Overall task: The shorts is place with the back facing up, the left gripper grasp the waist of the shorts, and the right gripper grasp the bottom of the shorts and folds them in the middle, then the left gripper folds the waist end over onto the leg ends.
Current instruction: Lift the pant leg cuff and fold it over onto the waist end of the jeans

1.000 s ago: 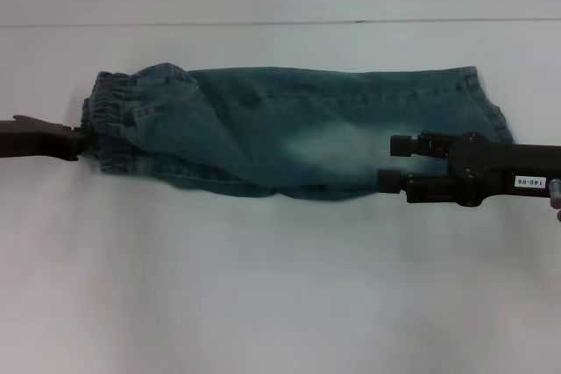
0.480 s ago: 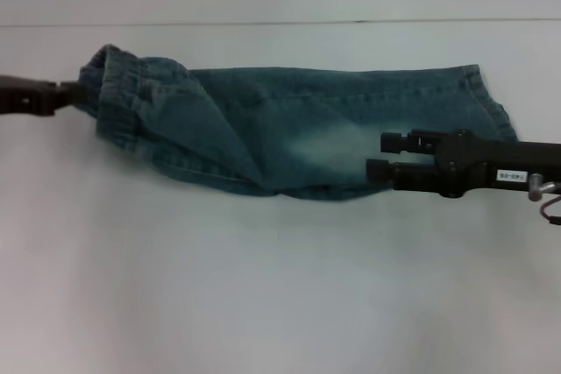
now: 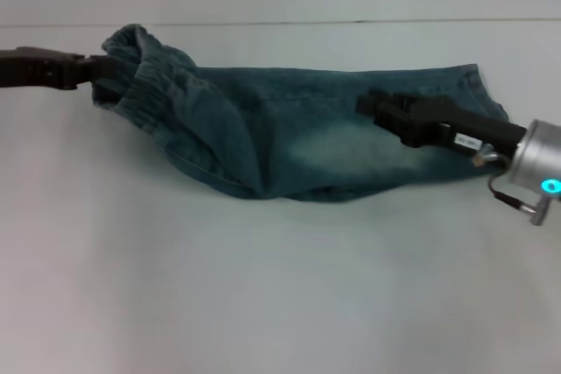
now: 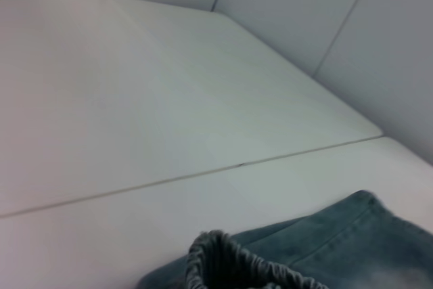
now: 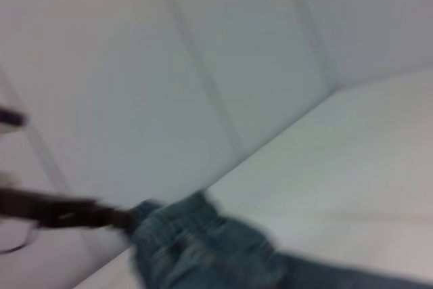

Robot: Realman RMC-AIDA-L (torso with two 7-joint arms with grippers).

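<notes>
The denim shorts [image 3: 307,142] lie folded lengthwise across the middle of the frame on the white table [image 3: 263,286]. At upper left the left gripper [image 3: 103,72] is clamped on the elastic waist [image 3: 145,72], which is lifted. The right gripper [image 3: 372,104] is over the leg end at right, can't tell if its fingers are closed
</notes>
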